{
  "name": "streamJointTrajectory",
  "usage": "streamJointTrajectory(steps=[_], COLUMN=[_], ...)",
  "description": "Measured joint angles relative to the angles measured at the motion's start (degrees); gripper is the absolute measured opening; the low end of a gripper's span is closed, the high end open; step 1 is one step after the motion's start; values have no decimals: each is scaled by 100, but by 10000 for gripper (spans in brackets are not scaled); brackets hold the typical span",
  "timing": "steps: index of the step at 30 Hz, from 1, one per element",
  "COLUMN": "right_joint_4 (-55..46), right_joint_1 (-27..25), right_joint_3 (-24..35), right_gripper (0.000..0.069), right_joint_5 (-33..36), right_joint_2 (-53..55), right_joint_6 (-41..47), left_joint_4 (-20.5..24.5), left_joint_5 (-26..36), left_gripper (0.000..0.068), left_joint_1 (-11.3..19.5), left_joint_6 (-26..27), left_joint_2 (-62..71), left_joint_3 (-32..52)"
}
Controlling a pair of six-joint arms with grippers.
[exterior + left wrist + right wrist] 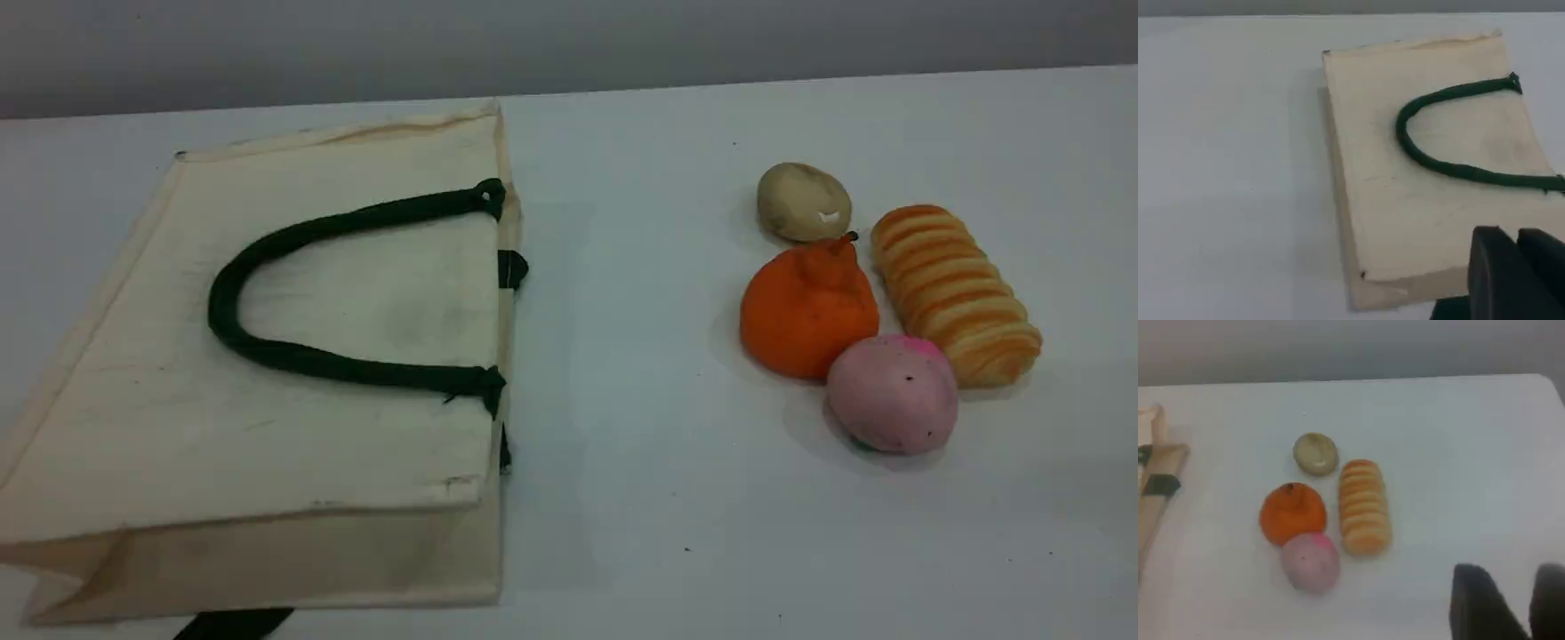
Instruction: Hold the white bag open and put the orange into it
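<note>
The white bag [311, 427] lies flat and closed on the table's left side, its mouth edge facing right. One dark green rope handle [267, 351] is folded back over its top face. The orange [805, 316] sits on the right among other foods, touching the pink ball and close to the bread. Neither arm shows in the scene view. In the left wrist view my left gripper [1516, 235] hovers above the near corner of the bag [1438, 200], fingertips almost together and empty. My right gripper [1515, 577] stands open, empty, to the right of and nearer than the orange [1291, 513].
Around the orange lie a beige potato-like lump [803, 202] behind, a ridged golden bread loaf [956, 293] to the right and a pink ball [892, 394] in front. A second dark handle [231, 625] pokes out under the bag's near edge.
</note>
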Motion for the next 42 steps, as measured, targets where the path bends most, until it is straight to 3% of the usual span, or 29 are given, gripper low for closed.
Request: streamJointTrajectory(steps=[6, 15, 24, 31, 37, 42], right_joint_4=[87, 388, 1054, 1125, 1605, 1720], right_joint_1=[0, 0, 0, 0, 0, 0], right_joint_3=[-6, -108, -121, -121, -121, -121], right_gripper=[204, 232, 248, 259, 397, 516], right_joint_5=[-25, -319, -1604, -2499, -3218, -3450], right_joint_2=[0, 695, 2161, 3264, 3803, 4239], right_joint_6=[0, 0, -209, -774, -1640, -1703], left_joint_4=[-294, -634, -1165, -1614, -1826, -2265], left_joint_5=[-82, -474, -1125, -1650, -1987, -2202], left_gripper=[108, 218, 441, 469, 470, 470], left_joint_1=[0, 0, 0, 0, 0, 0], left_joint_6=[-134, 672, 1339, 1326, 1320, 1080], left_joint_2=[658, 2581, 4083, 5013, 5609, 6127], left_joint_3=[-300, -826, -826, -826, -826, -826])
